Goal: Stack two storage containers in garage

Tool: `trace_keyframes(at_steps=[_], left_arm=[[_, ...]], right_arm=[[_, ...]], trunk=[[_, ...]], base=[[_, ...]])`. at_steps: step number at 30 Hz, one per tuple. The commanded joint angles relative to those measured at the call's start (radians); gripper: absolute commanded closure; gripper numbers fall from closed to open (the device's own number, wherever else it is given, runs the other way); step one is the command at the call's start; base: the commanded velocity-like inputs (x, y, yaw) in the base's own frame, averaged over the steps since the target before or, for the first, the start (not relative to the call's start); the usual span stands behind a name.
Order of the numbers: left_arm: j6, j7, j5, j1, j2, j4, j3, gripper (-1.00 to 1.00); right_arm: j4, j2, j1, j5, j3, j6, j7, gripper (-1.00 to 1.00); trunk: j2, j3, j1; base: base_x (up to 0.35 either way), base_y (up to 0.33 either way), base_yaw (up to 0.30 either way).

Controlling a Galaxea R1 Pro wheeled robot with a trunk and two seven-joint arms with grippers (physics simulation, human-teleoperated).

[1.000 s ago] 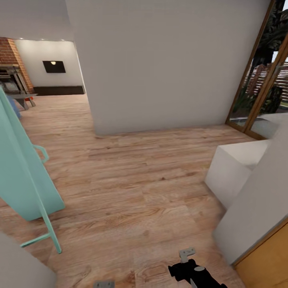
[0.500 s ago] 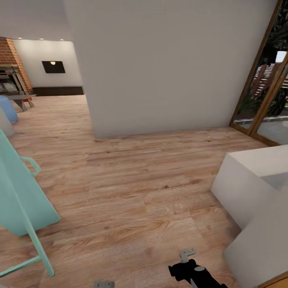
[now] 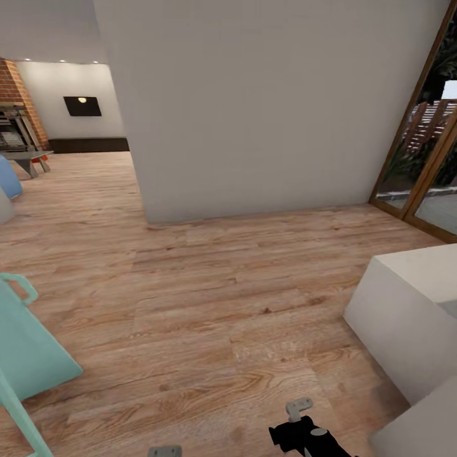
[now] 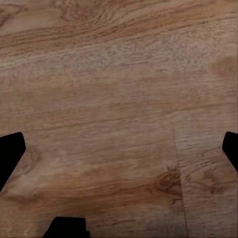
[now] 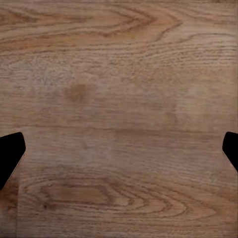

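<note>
Grippers: two, the right gripper point(image 3: 298, 412) near the bottom edge, the left gripper point(image 3: 165, 451) to its left, only its tip visible.
Fingertips per wrist view: two dark fingertips point(image 4: 10, 153) on the left wrist, two dark fingertips point(image 5: 10, 156) on the right wrist.
White wall block point(image 3: 254, 108): one, far centre.
Turquoise objects point(image 3: 25, 355): one, near left, cut off by the edge.
White low blocks point(image 3: 406, 317): one, near right.
Wood-framed glass doors point(image 3: 425, 158): two panes visible, far right.
Dark wall panels point(image 3: 82, 105): one, far left.
Brick columns point(image 3: 16, 95): one, far left.
Wood plank floor point(image 3: 209, 298): one continuous surface.
</note>
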Motion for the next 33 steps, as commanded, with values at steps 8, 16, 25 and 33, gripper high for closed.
trace_keyframes(at_steps=[8, 16, 25, 33], left_arm=[[0.002, 0.004, 0.003, 0.0, 0.0, -0.001, -0.001, -1.0], [0.002, 0.004, 0.003, 0.0, 0.0, -0.001, -0.001, -1.0], [0.002, 0.004, 0.003, -0.001, 0.0, -0.001, -0.001, -1.0], [0.002, 0.004, 0.004, 0.0, 0.0, -0.001, -0.001, -1.0]], right_arm=[[-0.003, 0.007, 0.001, 0.005, 0.005, 0.009, -0.001, -1.0], [-0.004, 0.007, 0.001, 0.006, 0.004, 0.01, 0.0, -1.0], [-0.005, 0.006, 0.001, 0.004, 0.003, 0.008, 0.002, -1.0], [-0.005, 0.006, 0.001, 0.004, 0.003, 0.008, 0.002, -1.0]], trunk=[[0.0, -0.001, 0.0], [0.0, -0.001, 0.0], [0.0, -0.001, 0.0], [0.0, 0.003, 0.0]], base=[[0.343, 0.0, 0.113], [0.343, 0.0, 0.244], [0.343, 0.0, 0.112], [0.343, -0.069, 0.092]])
